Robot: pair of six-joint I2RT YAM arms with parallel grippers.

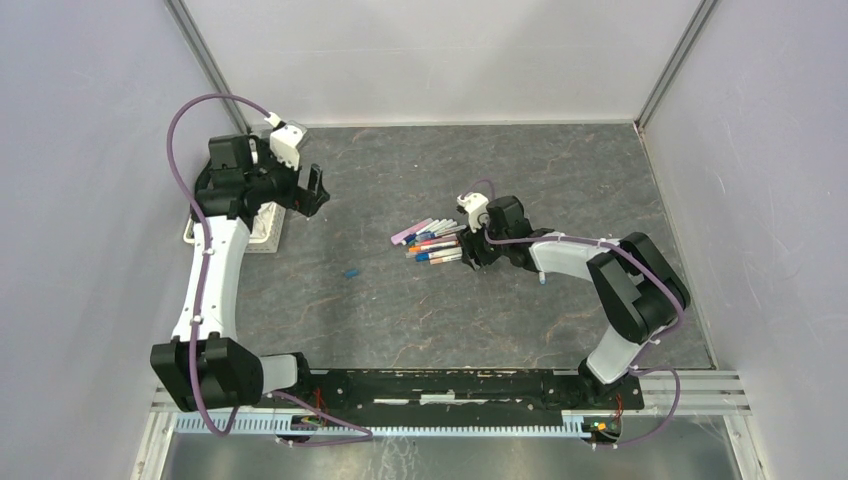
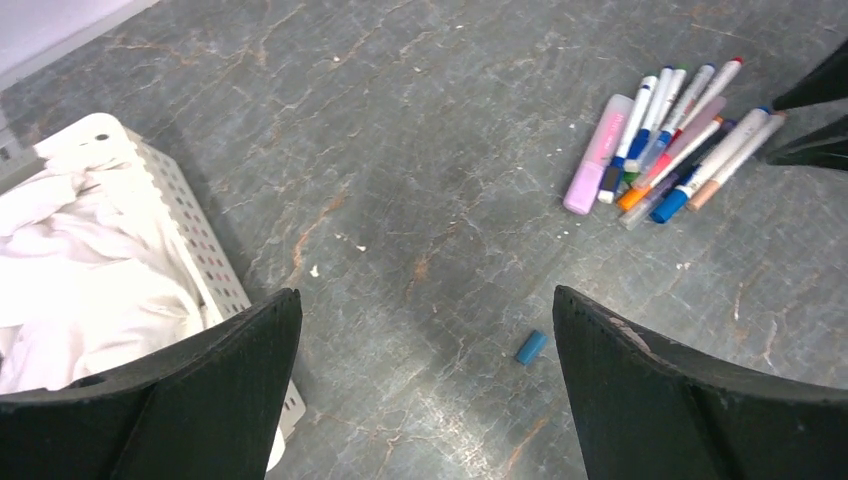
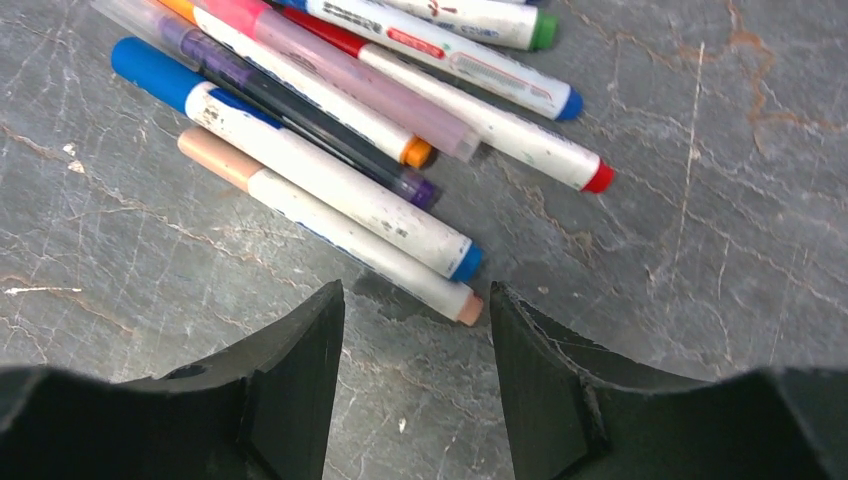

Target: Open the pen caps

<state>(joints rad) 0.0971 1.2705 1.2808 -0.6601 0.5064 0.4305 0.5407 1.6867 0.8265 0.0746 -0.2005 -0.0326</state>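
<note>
The grey table (image 1: 400, 320) is broad, and the left gripper (image 2: 425, 295) hangs wide apart beside the white basket (image 2: 150, 190), well away from the work. The right gripper (image 3: 415, 300), jaws parted and empty, sits low against the heap of pens (image 1: 435, 242), nearest the peach-ended pen (image 3: 330, 225). The pens lie crossed and touching, so I reckon a pinch here could catch two or shove the heap. The pen caps (image 3: 150, 70) look mostly on, though I can't vouch for all. One loose blue cap (image 2: 531, 347) lies apart and might get swept off.
</note>
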